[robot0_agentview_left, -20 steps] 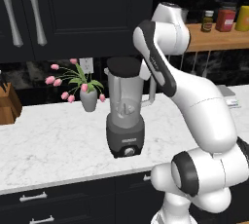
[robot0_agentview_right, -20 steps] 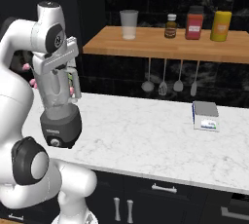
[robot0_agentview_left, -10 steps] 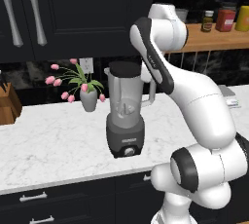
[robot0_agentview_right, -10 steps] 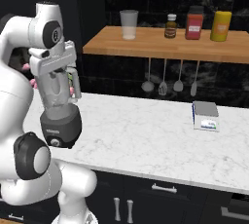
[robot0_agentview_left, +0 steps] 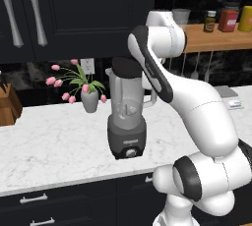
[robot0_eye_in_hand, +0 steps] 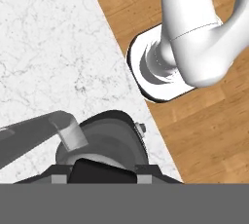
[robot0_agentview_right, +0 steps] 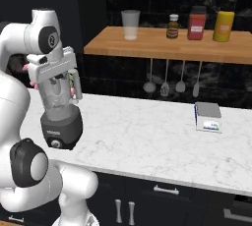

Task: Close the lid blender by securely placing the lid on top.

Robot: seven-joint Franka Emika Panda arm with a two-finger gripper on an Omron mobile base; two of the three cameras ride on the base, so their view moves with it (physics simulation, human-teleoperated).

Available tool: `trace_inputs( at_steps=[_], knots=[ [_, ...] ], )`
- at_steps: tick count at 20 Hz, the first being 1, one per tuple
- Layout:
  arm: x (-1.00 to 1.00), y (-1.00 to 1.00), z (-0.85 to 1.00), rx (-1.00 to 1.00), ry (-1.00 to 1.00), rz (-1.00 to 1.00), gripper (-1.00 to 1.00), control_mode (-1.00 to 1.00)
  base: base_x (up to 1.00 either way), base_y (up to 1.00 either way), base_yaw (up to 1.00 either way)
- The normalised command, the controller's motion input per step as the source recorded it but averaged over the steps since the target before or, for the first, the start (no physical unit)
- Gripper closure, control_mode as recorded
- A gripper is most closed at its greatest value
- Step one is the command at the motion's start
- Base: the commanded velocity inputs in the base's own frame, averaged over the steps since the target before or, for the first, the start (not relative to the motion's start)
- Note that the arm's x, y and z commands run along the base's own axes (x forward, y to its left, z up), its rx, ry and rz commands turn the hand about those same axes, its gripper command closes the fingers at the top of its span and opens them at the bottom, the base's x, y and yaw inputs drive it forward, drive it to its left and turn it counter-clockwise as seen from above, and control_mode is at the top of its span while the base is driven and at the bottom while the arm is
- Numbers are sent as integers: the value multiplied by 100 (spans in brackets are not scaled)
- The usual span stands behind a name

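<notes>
The blender stands on the white marble counter, a translucent grey jar with a side handle on a dark base with a round knob. The black lid is tilted over the jar's mouth. My gripper points straight down onto the top of the blender and hides the lid there. Looking down along the hand, the lid spans the gap between the two fingertips of my gripper, above the jar and its base. The tips grip the lid.
A white vase of pink flowers stands just left of the blender, with a knife block at the far left. A wooden shelf holds a clear cup and jars. Utensils hang below it, and a small scale sits on the counter's right side.
The upper arm has shifted slightly to the left over the blender. The lid has shifted and tilted; the blender has stayed in place.
</notes>
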Motion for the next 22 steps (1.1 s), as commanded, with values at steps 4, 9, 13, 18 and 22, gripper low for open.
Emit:
trace_inputs(
  at_steps=[4,9,13,18,22],
  knots=[
    [-19,0,0,-2,2,-2,100,-100,0,0,0],
    [-11,0,0,-1,0,-5,100,-100,0,0,0],
    [-6,0,0,0,0,-5,-100,-100,0,0,0],
    [-15,0,2,0,0,-6,-100,-100,0,0,0],
    [-40,-6,5,0,0,-9,-100,-100,0,0,0]
  ],
)
